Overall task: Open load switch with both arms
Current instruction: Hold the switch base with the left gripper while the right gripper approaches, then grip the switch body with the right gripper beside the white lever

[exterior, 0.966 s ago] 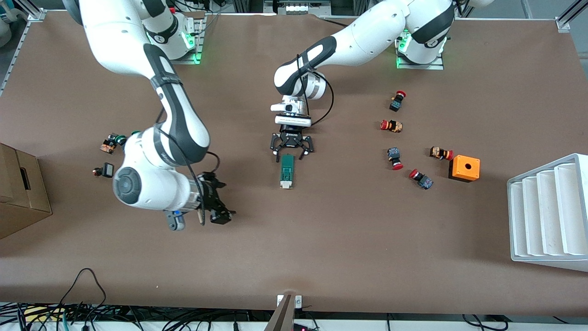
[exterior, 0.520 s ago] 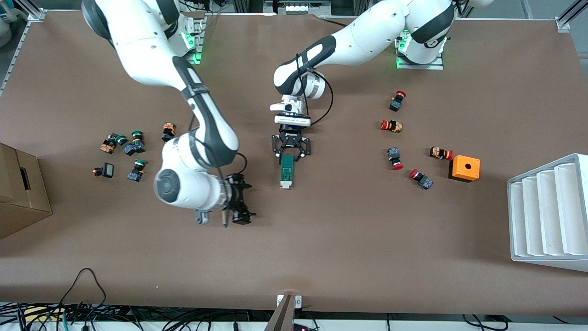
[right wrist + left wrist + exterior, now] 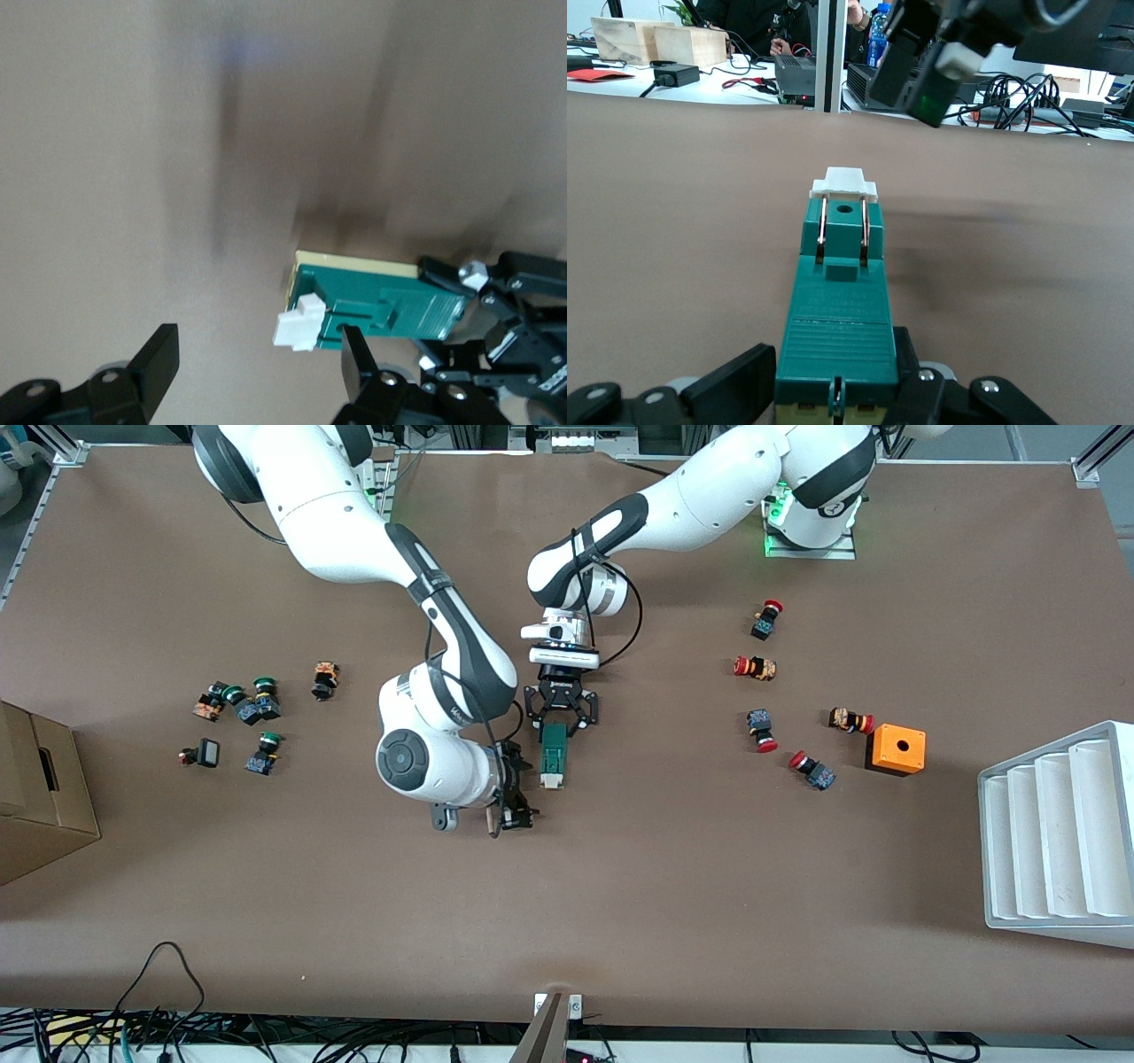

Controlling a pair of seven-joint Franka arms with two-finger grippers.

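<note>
Brown table (image 3: 673, 886), front view. Cardboard box (image 3: 40, 788) at the right arm's end, then green-capped push buttons (image 3: 257, 708) we could not see a second ago, when the right arm covered them. The right gripper (image 3: 518, 797) has travelled toward the middle; it now sits just beside the white end of the load switch (image 3: 554, 757), fingers (image 3: 159, 354) spread and not touching it. The dark-green load switch lies mid-table, unmoved. The left gripper (image 3: 560, 722) has narrowed its fingers (image 3: 735, 385) onto the switch's farther end and grips it. Red-capped buttons (image 3: 764, 731), orange cube (image 3: 896, 749) and white rack (image 3: 1059, 833) unchanged.
</note>
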